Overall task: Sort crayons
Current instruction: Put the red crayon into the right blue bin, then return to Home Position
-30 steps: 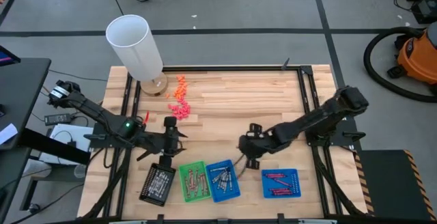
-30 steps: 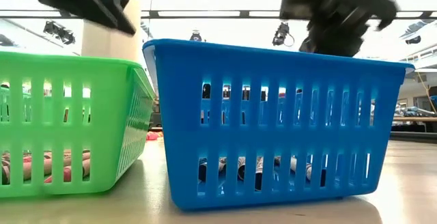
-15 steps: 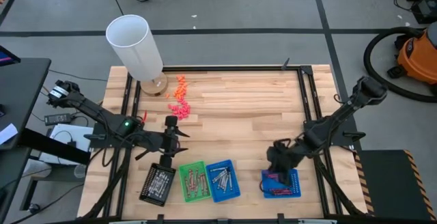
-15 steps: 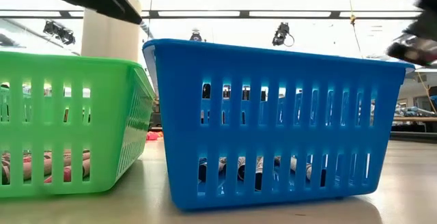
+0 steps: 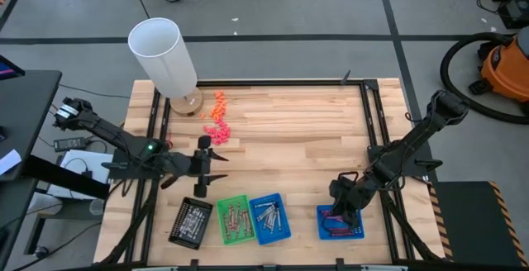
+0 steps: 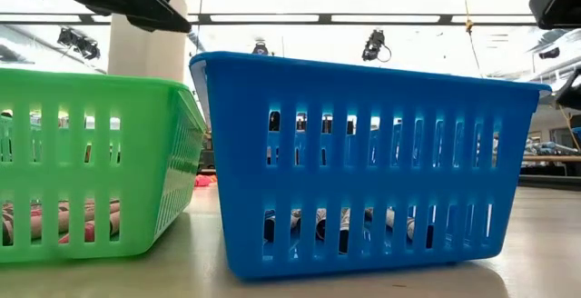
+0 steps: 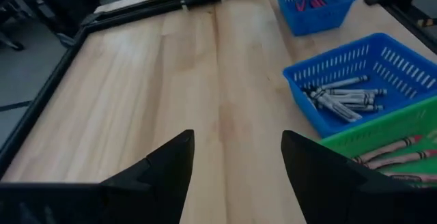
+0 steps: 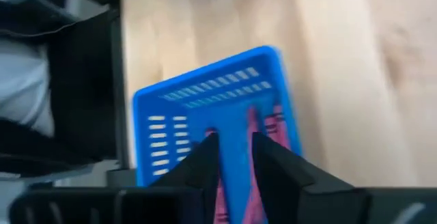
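Right gripper [image 5: 345, 207] hangs over the right-hand blue tray [image 5: 355, 228], fingers [image 8: 205, 161] nearly closed with only a thin gap; whether they pinch anything, I cannot tell. Magenta crayons [image 8: 254, 149] lie in that tray. Left gripper [image 7: 235, 162] hovers spread wide and empty above the bare table [image 5: 289, 130], near the green tray [image 5: 234, 220] and the middle blue tray [image 5: 269, 218] holding grey crayons [image 7: 341, 100].

Crayons [image 5: 269, 217] sorted by colour, lying flat in separate small trays [image 5: 287, 228].
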`<action>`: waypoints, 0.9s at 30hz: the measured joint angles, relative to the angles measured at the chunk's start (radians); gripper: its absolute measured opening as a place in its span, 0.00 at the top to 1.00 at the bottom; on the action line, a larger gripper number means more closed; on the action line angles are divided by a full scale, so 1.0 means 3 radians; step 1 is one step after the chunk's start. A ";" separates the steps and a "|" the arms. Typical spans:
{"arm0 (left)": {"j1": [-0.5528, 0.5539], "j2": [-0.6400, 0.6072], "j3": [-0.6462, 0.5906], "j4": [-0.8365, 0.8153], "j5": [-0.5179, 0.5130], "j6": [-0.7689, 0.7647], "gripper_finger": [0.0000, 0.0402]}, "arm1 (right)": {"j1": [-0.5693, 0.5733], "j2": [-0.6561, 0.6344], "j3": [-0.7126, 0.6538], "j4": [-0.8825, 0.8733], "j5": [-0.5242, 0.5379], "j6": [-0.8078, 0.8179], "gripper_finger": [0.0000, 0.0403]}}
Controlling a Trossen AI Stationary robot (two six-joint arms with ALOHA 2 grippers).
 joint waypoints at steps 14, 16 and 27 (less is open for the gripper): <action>0.0272 -0.0910 -0.0733 0.0125 0.0001 -0.0154 0.42 | -0.0304 -0.0694 -0.0122 -0.0380 0.0699 -0.0711 0.72; 0.0319 -0.1119 -0.0805 0.0145 0.0001 -0.0162 0.42 | -0.0461 -0.0890 -0.0229 -0.0261 0.0722 -0.0911 0.72; 0.0616 -0.2420 -0.1236 -0.0039 -0.0019 -0.0138 0.44 | -0.1387 -0.1973 -0.0739 0.0317 0.0686 -0.1867 0.75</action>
